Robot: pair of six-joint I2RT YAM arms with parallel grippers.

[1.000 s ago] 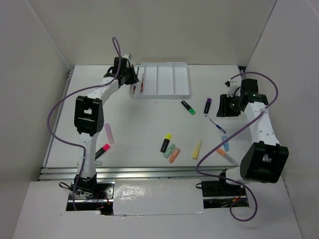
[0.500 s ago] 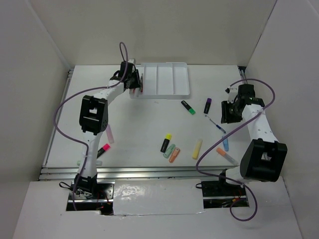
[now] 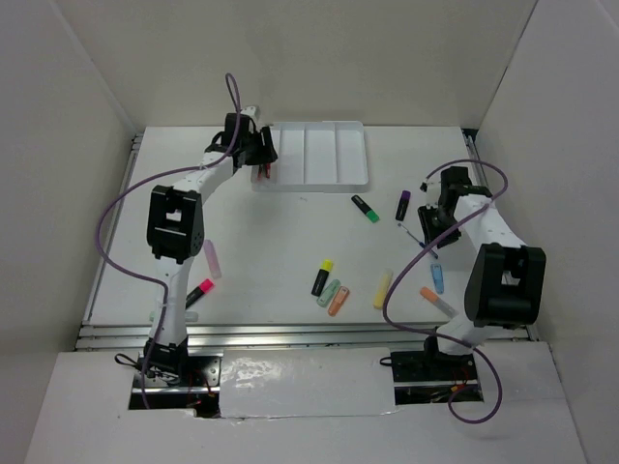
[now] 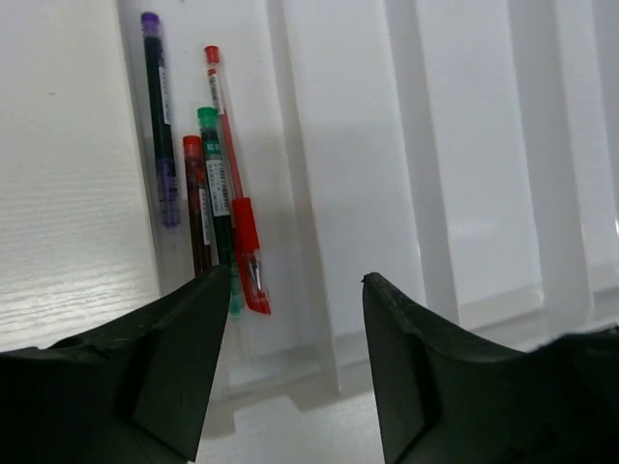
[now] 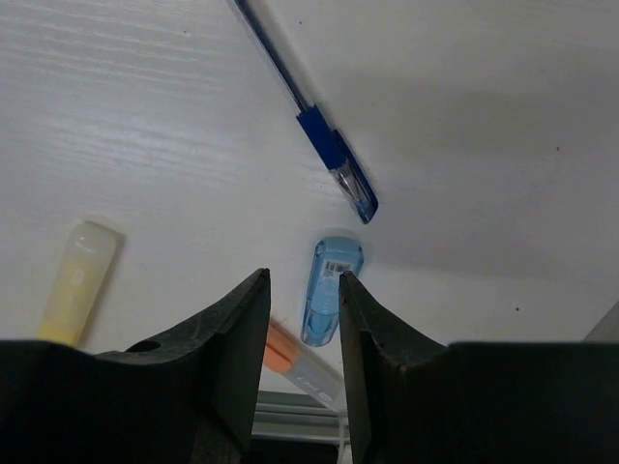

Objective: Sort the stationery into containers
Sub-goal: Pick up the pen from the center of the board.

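The white four-compartment tray (image 3: 338,155) stands at the back. Its leftmost compartment (image 4: 280,116) holds several pens: a purple pen (image 4: 158,116), a red pen (image 4: 232,184), a green-capped pen (image 4: 215,193) and a dark red pen (image 4: 196,213). My left gripper (image 4: 296,275) is open and empty just above that compartment's near end; it also shows in the top view (image 3: 263,155). My right gripper (image 5: 303,275) is open and empty above the table, over a blue pen (image 5: 314,135) and a blue marker (image 5: 329,290); the top view shows it at the right (image 3: 428,220).
Loose on the table are a green-capped highlighter (image 3: 365,208), a purple-capped highlighter (image 3: 402,204), a yellow marker (image 3: 383,288), a yellow-capped highlighter (image 3: 322,277), green (image 3: 329,293) and orange (image 3: 338,301) markers, a pink marker (image 3: 211,258), a pink-capped highlighter (image 3: 198,292) and an orange marker (image 3: 437,303).
My right gripper has moved down and toward the blue pen. My left gripper has stayed at the tray's left compartment with small shifts.
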